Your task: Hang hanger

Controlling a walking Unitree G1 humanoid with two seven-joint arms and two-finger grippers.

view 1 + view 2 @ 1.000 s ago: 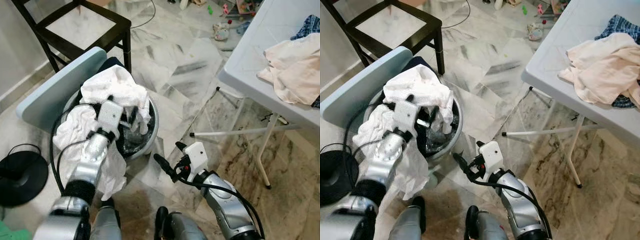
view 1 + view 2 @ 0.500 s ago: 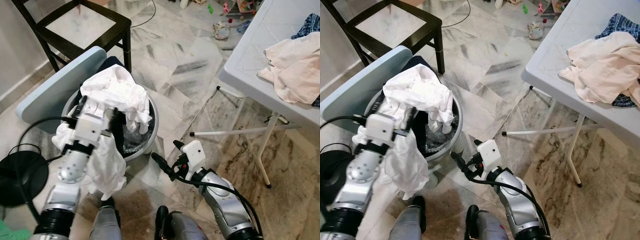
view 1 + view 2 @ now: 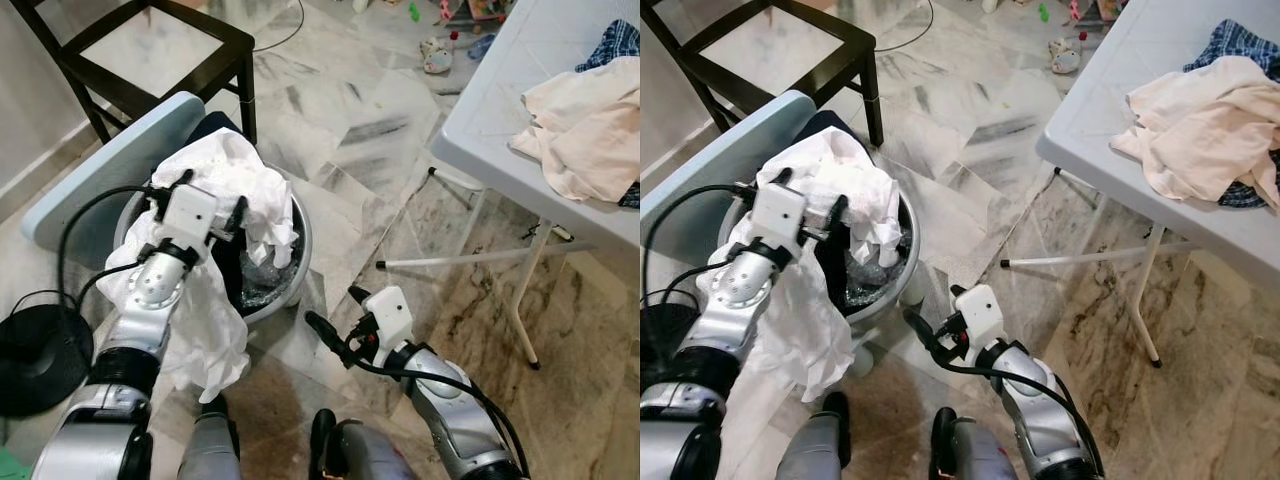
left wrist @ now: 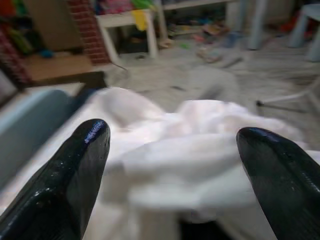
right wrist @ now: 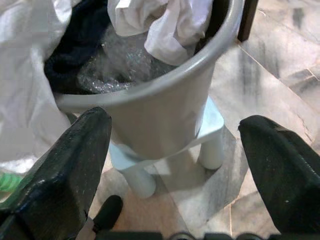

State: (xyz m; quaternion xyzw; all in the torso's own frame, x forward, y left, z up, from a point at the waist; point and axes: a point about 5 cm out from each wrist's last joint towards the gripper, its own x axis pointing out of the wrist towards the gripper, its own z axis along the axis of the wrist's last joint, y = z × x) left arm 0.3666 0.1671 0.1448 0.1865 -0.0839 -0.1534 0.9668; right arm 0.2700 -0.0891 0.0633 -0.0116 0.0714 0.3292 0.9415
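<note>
A heap of white cloth [image 3: 232, 172] spills out of a grey bucket [image 3: 297, 252] and hangs down its near side. My left gripper [image 3: 208, 193] hovers open over the top of that heap, with nothing between its fingers. In the left wrist view, both black fingers [image 4: 75, 165] stand wide apart with the white cloth [image 4: 200, 150] just beyond them. My right gripper [image 3: 338, 312] is open and empty, low to the right of the bucket and pointing at it. Dark cloth and crumpled plastic [image 5: 100, 70] lie inside the bucket. I see no hanger.
A pale blue board [image 3: 95, 180] leans behind the bucket, in front of a black chair [image 3: 160, 55]. To the right, a white folding table [image 3: 490, 120] holds a cream garment [image 3: 585, 120]. A black round base [image 3: 35, 350] lies at the left. The bucket rests on pale short legs [image 5: 210, 145].
My left gripper came out of the bucket, swung to its left rim, then rose over the white cloth heap. The right gripper has hardly moved.
</note>
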